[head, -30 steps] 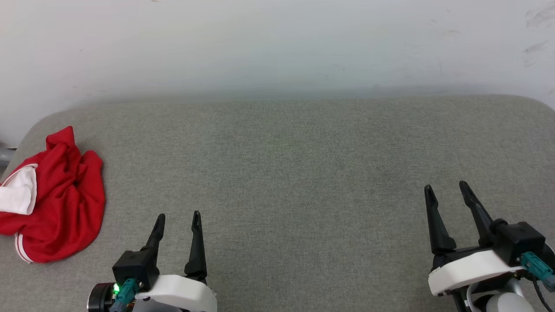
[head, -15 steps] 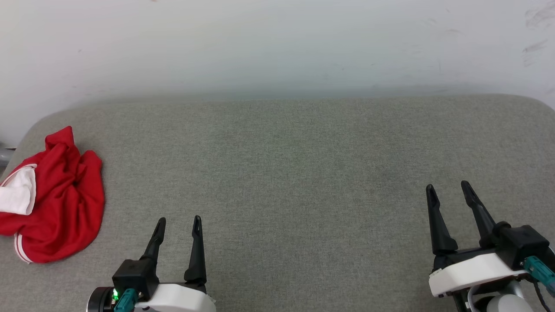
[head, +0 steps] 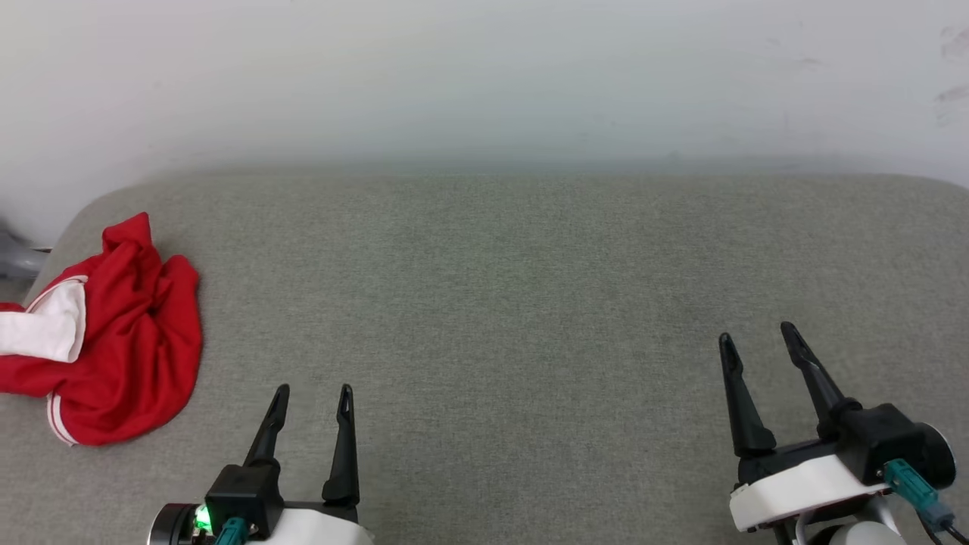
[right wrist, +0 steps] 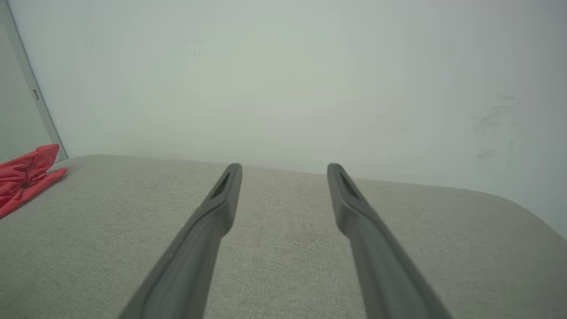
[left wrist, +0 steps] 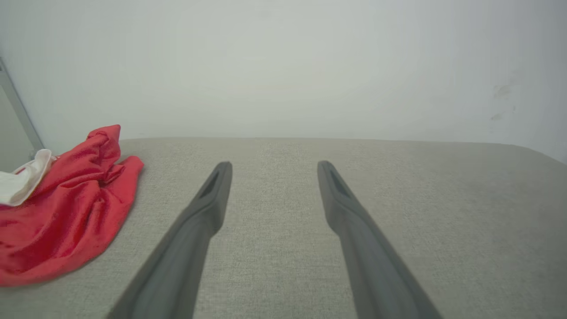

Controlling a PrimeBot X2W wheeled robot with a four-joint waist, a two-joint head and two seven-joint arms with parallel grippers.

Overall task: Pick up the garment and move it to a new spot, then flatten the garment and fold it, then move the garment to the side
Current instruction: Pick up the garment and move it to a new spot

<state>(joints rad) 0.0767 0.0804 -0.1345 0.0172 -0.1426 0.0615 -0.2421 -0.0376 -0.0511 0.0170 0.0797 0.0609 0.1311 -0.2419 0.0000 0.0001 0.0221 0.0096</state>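
We were at the opening step, and the pick-up was not yet begun. The garment (head: 113, 341) lay crumpled in a red heap on the grey cushioned surface (head: 500, 303), off to the left of our left claw (head: 313, 388) and slightly ahead of its fingertips, near but not touching. A white sleeve (head: 45, 333) poked out on the side of the heap away from the claw, and a strip of red-and-white trim (head: 57, 428) showed along its near edge. The left claw's two dark fingers were spread apart with nothing between them. Our right claw (head: 757, 331), well apart from the garment on the other side of the left claw, likewise stood wide and empty.

We judged the next move to belong to the left claw: swing leftward and forward over the heap, drop the fingers around a raised fold of red cloth, and close. A thick ridge seemed a better target than the flat edge, since thin fabric lying flush on the cushion could slip free. The right claw could wait for the flattening.
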